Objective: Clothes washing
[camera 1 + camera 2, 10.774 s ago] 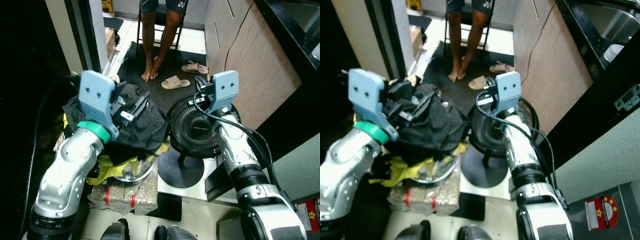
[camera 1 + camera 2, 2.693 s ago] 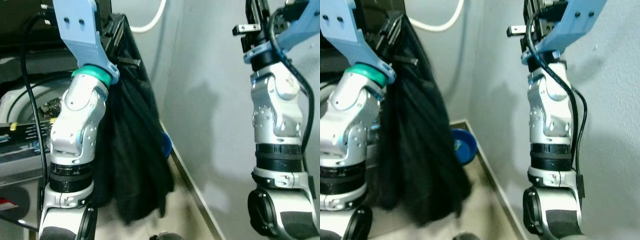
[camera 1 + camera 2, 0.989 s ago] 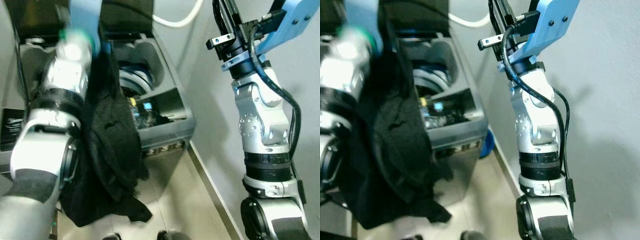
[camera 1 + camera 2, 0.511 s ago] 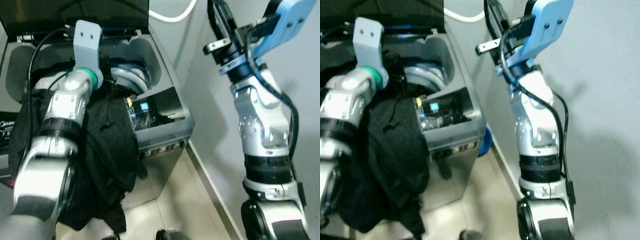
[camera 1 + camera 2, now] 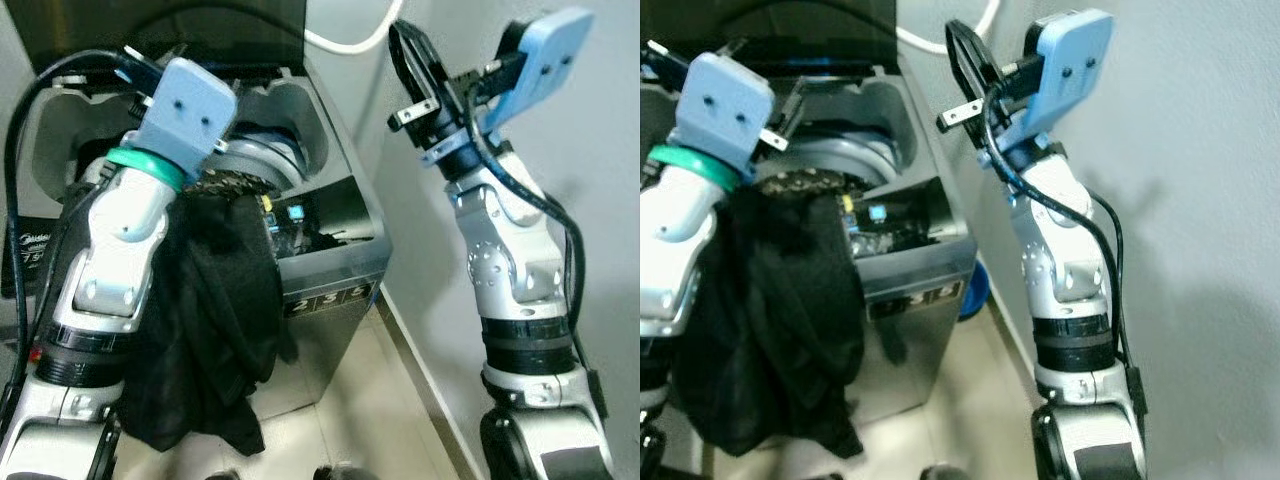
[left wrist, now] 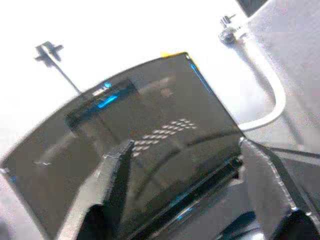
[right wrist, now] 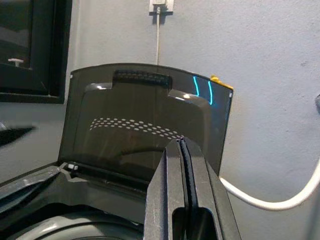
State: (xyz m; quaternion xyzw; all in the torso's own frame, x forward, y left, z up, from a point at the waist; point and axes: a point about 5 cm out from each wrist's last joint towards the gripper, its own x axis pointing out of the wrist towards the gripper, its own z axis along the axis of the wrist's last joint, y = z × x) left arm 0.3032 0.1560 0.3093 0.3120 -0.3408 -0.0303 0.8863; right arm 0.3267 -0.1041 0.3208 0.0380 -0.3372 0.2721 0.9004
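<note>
Far left: left arm raised over the open top-loading washing machine (image 5: 330, 255), its left hand (image 6: 190, 185) above the tub with 2 black fingers (image 6: 112, 190) spread wide apart and pinching nothing, the dark raised lid (image 7: 145, 130) facing it. Draped over the machine's front rim, beneath that arm: black clothes (image 5: 215, 320), top edge bunched at the rim of the tub opening, the rest hanging down the machine's front almost to the tiled floor (image 5: 350, 400). Inside the opening: grey drum ring (image 5: 265, 160). Along the front of the machine's top: control panel (image 5: 300, 215) with small lit blue display, a row of stickers on the front edge below it. Behind the machine: white hose (image 5: 345, 40) curving across the grey wall (image 5: 1200, 200). Low in the corner between machine and wall: blue bowl (image 5: 975, 285), partly hidden. Right: right arm held up beside the wall, well apart from the clothes, its right hand (image 7: 184, 165) high near the machine's back right corner, fingers (image 7: 170, 185) pressed together on nothing, pointing toward the lid.
</note>
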